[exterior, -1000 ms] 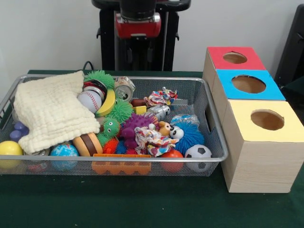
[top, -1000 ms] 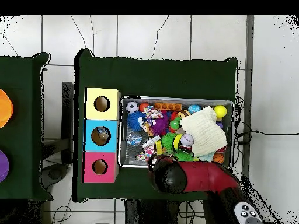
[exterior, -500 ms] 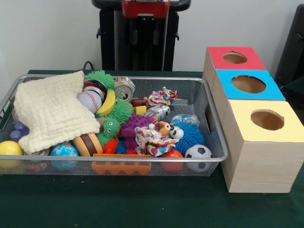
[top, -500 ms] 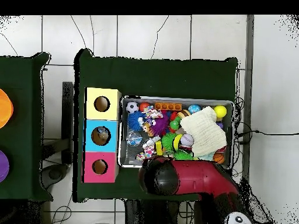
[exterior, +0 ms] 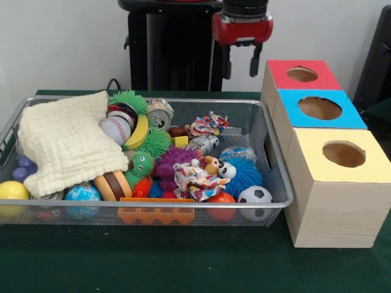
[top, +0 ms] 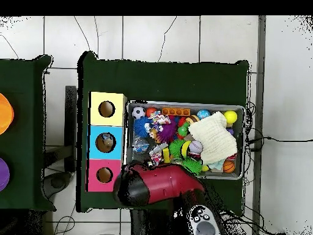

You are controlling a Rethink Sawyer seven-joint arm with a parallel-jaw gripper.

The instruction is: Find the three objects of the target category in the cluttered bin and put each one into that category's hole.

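Right now my end effector [exterior: 241, 63] hangs at the top of the front view, fingers spread apart with nothing between them, just left of the red-topped box [exterior: 302, 75]. Below it, the wire bin [exterior: 278, 183] on the green table [exterior: 183, 262] holds the clutter: a cream cloth [exterior: 64, 141], baseball [exterior: 115, 129], soccer ball [exterior: 255, 198] and spiky toys. Blue-topped [exterior: 320, 108] and yellow-topped [exterior: 342, 155] boxes line the right side.

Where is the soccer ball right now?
In the front view, the soccer ball sits in the bin's near right corner, beside the orange ball.
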